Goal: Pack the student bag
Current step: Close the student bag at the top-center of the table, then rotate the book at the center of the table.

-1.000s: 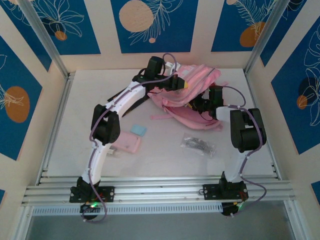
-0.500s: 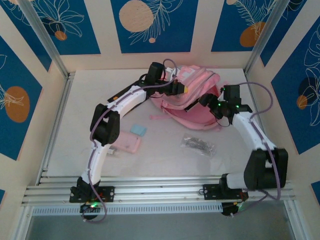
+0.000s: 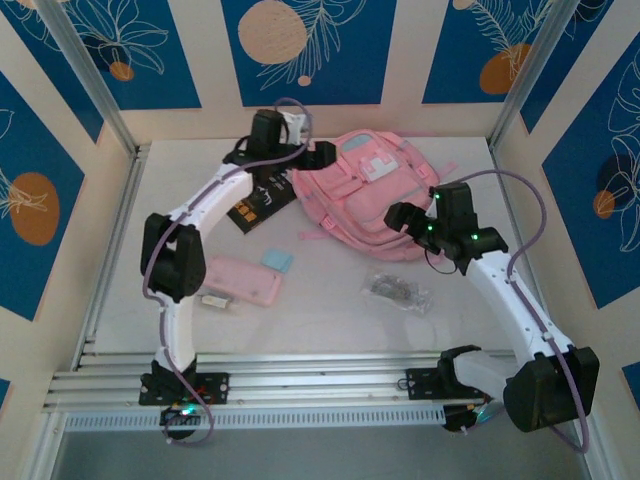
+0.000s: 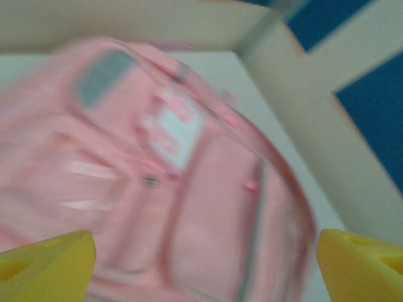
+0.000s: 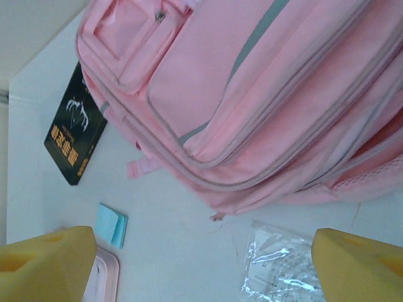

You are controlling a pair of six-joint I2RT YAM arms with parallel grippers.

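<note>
The big pink fabric backpack [image 3: 370,195] lies flat, pockets up, at the desk's [image 3: 330,315] far edge. My left hand [image 3: 325,156] and right hand [image 3: 397,215] flank it, both spread wide and empty, having just let go of it.

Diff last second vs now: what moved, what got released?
Both end effectors opened and let go of the backpack; the left end effector swung away left, the right end effector backed off slightly. The backpack dropped flat, front up, baring a black book. Pencil case, notepad, clear packet: unchanged.
</note>
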